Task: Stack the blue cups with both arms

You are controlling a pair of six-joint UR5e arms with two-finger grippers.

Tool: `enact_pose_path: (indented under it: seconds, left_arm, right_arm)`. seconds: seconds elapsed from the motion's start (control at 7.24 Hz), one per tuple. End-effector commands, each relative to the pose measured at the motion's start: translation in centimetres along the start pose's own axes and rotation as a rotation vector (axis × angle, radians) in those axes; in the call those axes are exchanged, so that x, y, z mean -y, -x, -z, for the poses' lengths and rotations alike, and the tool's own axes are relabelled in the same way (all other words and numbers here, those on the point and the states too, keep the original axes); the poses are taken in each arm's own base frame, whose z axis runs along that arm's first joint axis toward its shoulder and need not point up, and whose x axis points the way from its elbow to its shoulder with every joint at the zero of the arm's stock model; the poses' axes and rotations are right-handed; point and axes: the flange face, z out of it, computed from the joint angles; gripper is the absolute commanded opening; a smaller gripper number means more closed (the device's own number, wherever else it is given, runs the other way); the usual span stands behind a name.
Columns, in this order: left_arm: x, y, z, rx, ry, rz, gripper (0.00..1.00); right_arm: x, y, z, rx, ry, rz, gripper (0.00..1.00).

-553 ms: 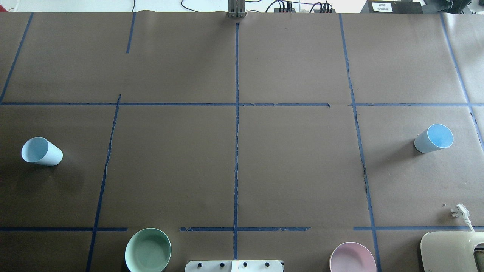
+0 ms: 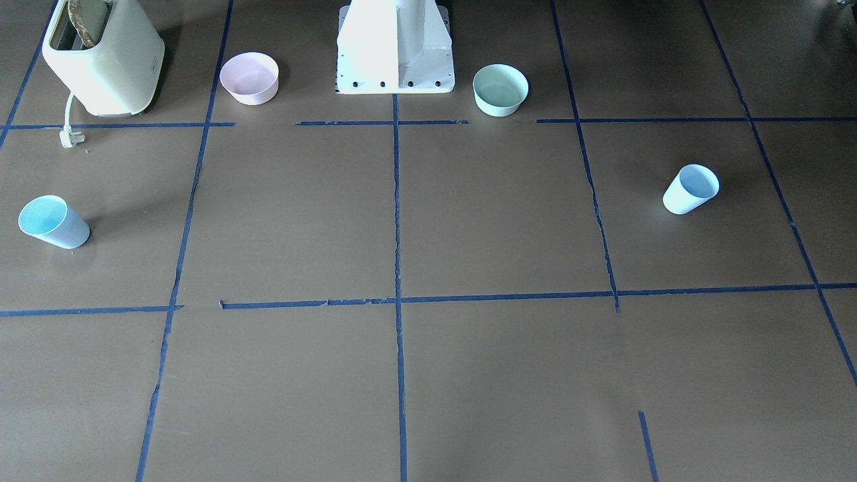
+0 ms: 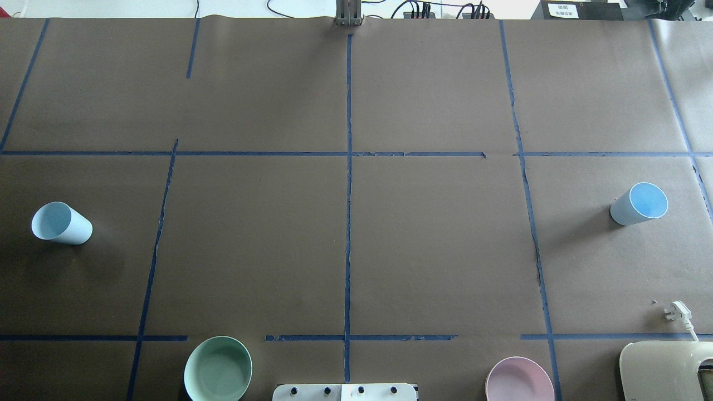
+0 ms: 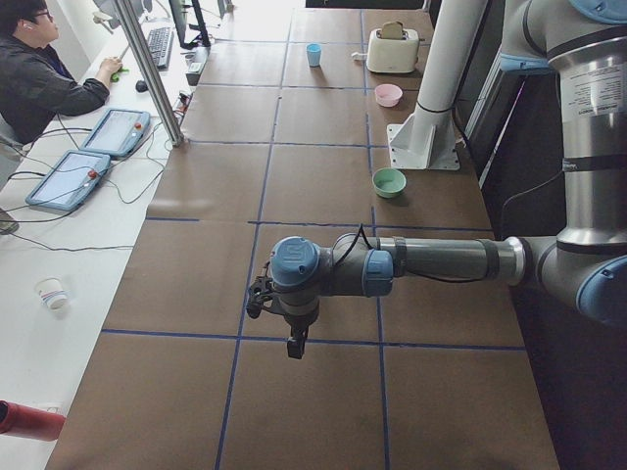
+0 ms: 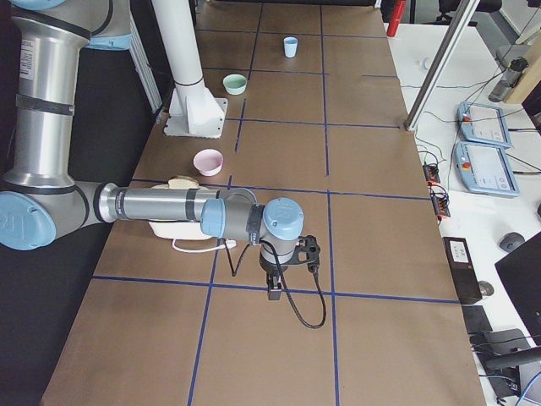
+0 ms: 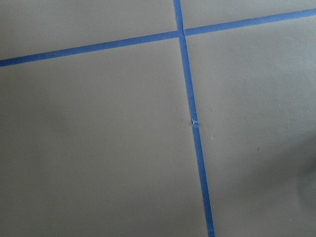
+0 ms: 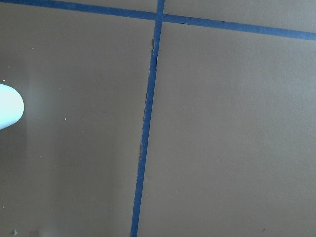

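Two pale-blue cups stand upright, far apart. One cup (image 3: pixel 60 223) is at the table's left side and also shows in the front view (image 2: pixel 691 189) and the right side view (image 5: pixel 291 46). The other cup (image 3: pixel 639 204) is at the right side and also shows in the front view (image 2: pixel 52 222) and the left side view (image 4: pixel 313 54). My left gripper (image 4: pixel 293 343) and right gripper (image 5: pixel 275 289) show only in the side views, each hanging over a table end. I cannot tell whether they are open or shut. The right wrist view shows a pale rounded edge (image 7: pixel 7 106) at its left border.
A mint-green bowl (image 3: pixel 218 368) and a pink bowl (image 3: pixel 519 380) sit beside the white robot base (image 2: pixel 395 47). A cream toaster (image 2: pixel 104 57) with a loose plug (image 3: pixel 677 312) stands at the near right corner. An operator (image 4: pixel 39 69) sits at a side desk.
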Motion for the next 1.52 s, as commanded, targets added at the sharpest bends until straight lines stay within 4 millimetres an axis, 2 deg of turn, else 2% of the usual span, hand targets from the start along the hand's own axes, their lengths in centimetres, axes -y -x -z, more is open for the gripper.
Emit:
enact_pose_path:
  seconds: [0.0, 0.41, 0.55, 0.69, 0.83, 1.11, 1.38]
  left_arm:
    - [4.0, -1.9, 2.5, 0.009, -0.059, -0.058, 1.00]
    - [5.7, -3.1, 3.6, -0.001, -0.111, -0.107, 1.00]
    - [6.0, -4.5, 2.8, -0.005, -0.136, -0.143, 1.00]
    - [6.4, -6.8, 1.2, -0.023, -0.154, -0.057, 1.00]
    - [7.5, -11.6, -1.5, -0.064, -0.176, 0.037, 1.00]
    - [7.5, -17.9, -6.0, -0.084, -0.180, 0.150, 1.00]
    - [6.8, -21.6, -9.1, -0.090, -0.157, 0.177, 1.00]
  right_arm:
    - [0.1, 0.2, 0.0, 0.000, 0.000, 0.005, 1.00]
    - [0.2, 0.3, 0.1, -0.001, -0.002, 0.008, 1.00]
    - [0.2, 0.4, 0.1, 0.000, -0.001, 0.009, 1.00]
    - [0.2, 0.4, 0.1, 0.000, 0.000, 0.008, 1.00]
    - [0.2, 0.4, 0.1, 0.001, -0.002, 0.009, 1.00]
    - [0.2, 0.6, 0.0, 0.015, -0.002, 0.010, 1.00]
    - [0.3, 0.6, 0.0, 0.015, -0.001, 0.011, 1.00]
